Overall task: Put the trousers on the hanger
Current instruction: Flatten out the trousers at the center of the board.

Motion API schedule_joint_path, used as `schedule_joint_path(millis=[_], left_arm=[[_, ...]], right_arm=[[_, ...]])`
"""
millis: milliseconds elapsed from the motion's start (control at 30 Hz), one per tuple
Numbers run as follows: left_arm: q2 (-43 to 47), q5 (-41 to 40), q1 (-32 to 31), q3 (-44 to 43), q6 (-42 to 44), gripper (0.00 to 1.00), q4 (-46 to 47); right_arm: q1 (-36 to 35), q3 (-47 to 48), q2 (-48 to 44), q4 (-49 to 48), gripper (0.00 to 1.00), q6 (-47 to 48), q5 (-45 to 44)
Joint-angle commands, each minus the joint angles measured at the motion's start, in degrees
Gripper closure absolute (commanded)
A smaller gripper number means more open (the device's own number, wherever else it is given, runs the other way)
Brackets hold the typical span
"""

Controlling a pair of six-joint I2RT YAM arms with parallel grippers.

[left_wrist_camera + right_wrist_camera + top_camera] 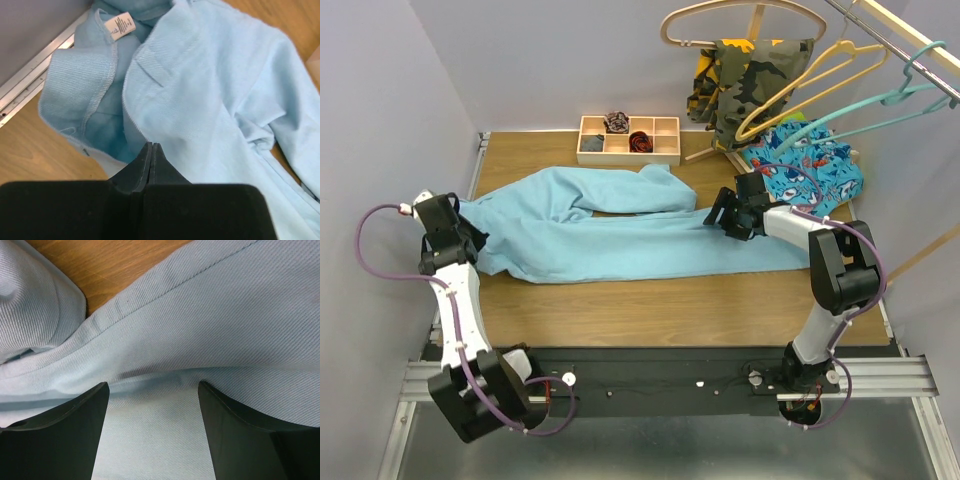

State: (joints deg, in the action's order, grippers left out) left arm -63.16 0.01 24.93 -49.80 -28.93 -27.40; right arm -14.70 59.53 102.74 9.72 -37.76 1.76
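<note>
The light blue trousers [620, 235] lie flat across the wooden table, waist to the left and legs to the right. My left gripper [468, 238] is at the waist end. In the left wrist view its jaws [150, 146] are pressed together on the waistband edge [131, 115], well away from the white label [120, 25]. My right gripper [732, 215] stands open over a trouser leg, its two fingertips [102, 390] resting on the cloth [210, 315] with fabric spanning the gap. The teal hanger [880, 105] hangs from the rail at the upper right, away from both grippers.
A yellow hanger [810, 85] and a pale wooden hanger [740, 12] hang near the teal one. A camouflage garment [750, 75] hangs there too. Shark-print cloth [815, 170] lies beside my right arm. A compartmented wooden tray [665, 150] sits at the back.
</note>
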Motion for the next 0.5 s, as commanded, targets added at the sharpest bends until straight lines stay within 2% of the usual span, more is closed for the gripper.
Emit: schedule_joint_path(millis=[0,133,467], left_arm=[[5.8,-1.9,1.3,-2.9,-2.2,1.0,-10.0],[10.2,-3.8,2.2,-4.5,-2.4,1.0,-14.2],[16.8,-18.0,3.4,-13.2,-0.5,1.0,-25.2]], right_arm=[[0.7,-3.2,6.2,10.9,0.18,4.4,-7.6],[0.6,-2.7,6.3,11.5,0.18,5.1,-7.8],[0.7,-3.0,6.2,13.3,0.18,5.9,-9.9]])
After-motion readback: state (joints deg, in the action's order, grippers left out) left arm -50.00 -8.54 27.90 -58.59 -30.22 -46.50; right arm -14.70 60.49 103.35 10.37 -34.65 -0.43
